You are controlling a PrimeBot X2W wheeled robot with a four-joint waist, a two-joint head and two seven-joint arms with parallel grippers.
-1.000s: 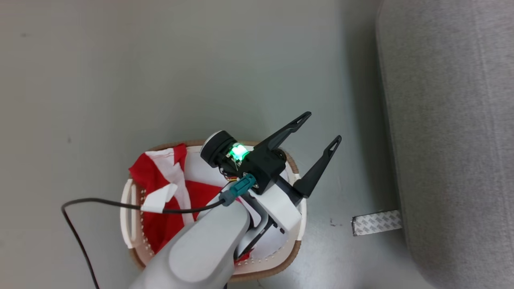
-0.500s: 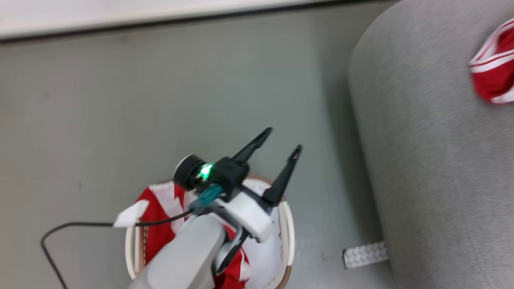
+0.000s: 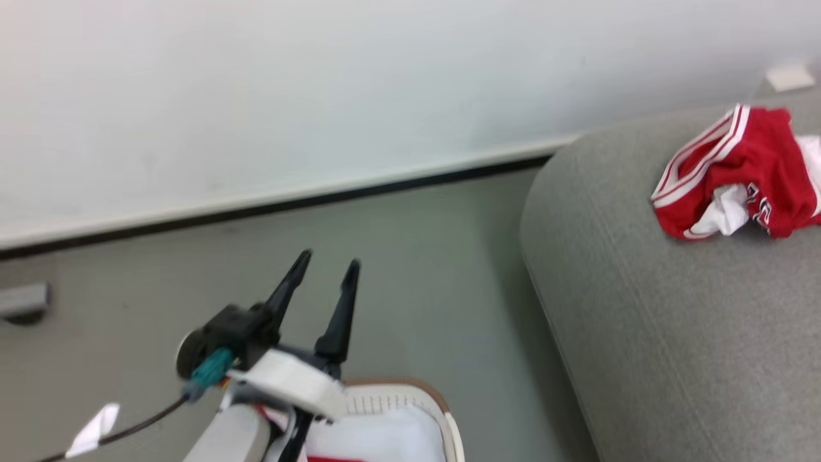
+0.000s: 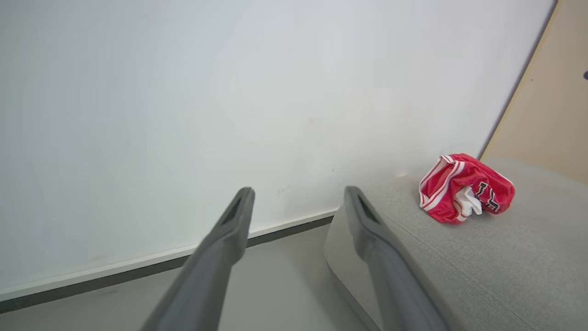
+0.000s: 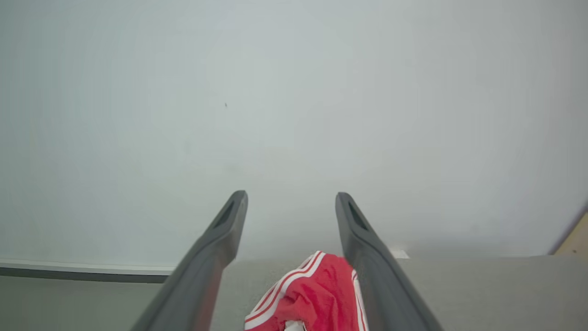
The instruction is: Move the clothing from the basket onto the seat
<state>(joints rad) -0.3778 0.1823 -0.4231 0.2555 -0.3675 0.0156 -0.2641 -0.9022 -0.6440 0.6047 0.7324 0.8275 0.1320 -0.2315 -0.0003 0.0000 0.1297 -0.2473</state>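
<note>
A small grey block (image 3: 22, 300), blurred, sits on the floor by the skirting at the far left. Below it, a white tag (image 3: 95, 431) hangs on a dark cable (image 3: 151, 414) that runs to the left arm's wrist. The left gripper (image 3: 328, 258) hangs above the floor just past the basket's far rim, pointing toward the wall. Its jaws are spread, and its fingers (image 4: 220, 248) have nothing between them.

The basket (image 3: 410, 384) stands on the floor at the bottom edge of the head view, near the seat but not touching it. Inside it lies the white-and-red garment (image 3: 385, 439), mostly white cloth, with a red strip at the very bottom.

To the right, the seat (image 3: 641, 333) rises with a rounded corner. The red garment (image 3: 744, 170) lies bunched on it, near the far edge by the wall. It shows white stripes, a white fold and part of some lettering.

The right gripper (image 5: 290, 197) is over the seat with its jaws spread, and it pinches nothing. The red garment lies on the seat ahead of it. The gripper's right-hand finger crosses in front of the cloth, and I cannot tell whether they touch.
</note>
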